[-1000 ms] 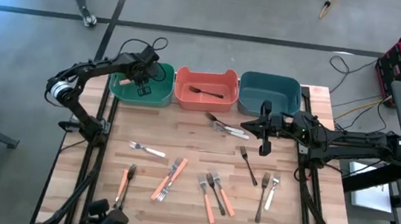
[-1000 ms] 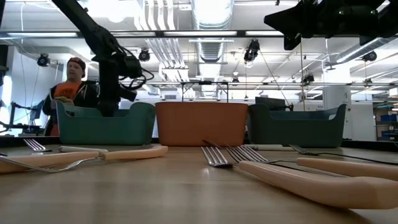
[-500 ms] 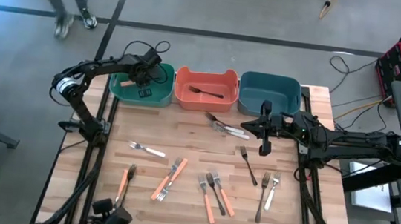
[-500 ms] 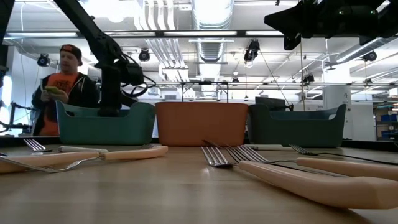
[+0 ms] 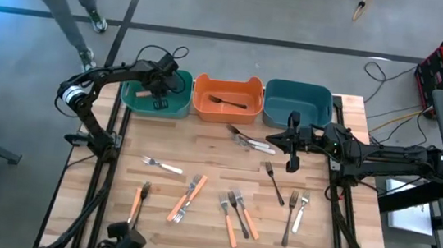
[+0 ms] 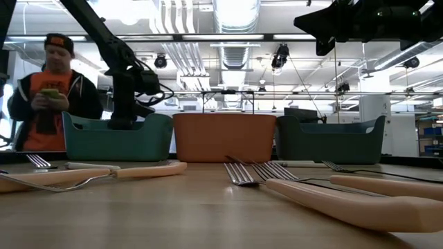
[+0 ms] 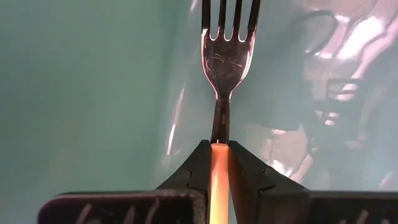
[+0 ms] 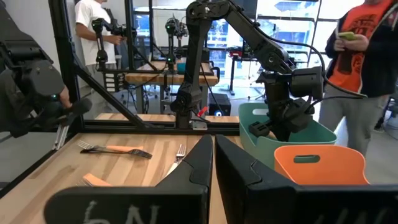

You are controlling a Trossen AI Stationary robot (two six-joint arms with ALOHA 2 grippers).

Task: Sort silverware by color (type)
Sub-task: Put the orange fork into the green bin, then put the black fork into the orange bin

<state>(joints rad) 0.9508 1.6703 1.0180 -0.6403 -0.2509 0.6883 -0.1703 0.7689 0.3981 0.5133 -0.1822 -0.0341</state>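
Between the left jaws (image 7: 219, 163) sits an orange-handled fork (image 7: 224, 56), handle pinched tight, tines pointing straight out ahead of the fingertips. Jaws and fork are down inside the green bin (image 5: 176, 103), close to its wall in the left wrist view.

Middle orange bin (image 5: 226, 100) holds one dark-handled fork (image 5: 224, 101). Teal bin (image 5: 297, 104), farthest from the left jaws, shows nothing inside from above.

Right jaws (image 5: 292, 142) are closed on nothing, hanging above the desk (image 5: 202, 151) in front of the teal bin. Just beside them, toward the orange bin, lie pale-handled forks (image 5: 249, 139) on the desk. Nearer the front edge from those jaws: a dark fork (image 5: 275, 182), then a pale fork (image 5: 300, 211) beside another dark one (image 5: 289, 218).

Remaining loose forks lie well apart from both jaws: a pale one (image 5: 161, 165), an orange one (image 5: 137, 202) beside a dark one, an orange pair (image 5: 187, 197), and a mixed cluster of orange and dark (image 5: 237, 214).

Person in an orange shirt (image 6: 47, 97) stands beyond the desk, behind the green bin.
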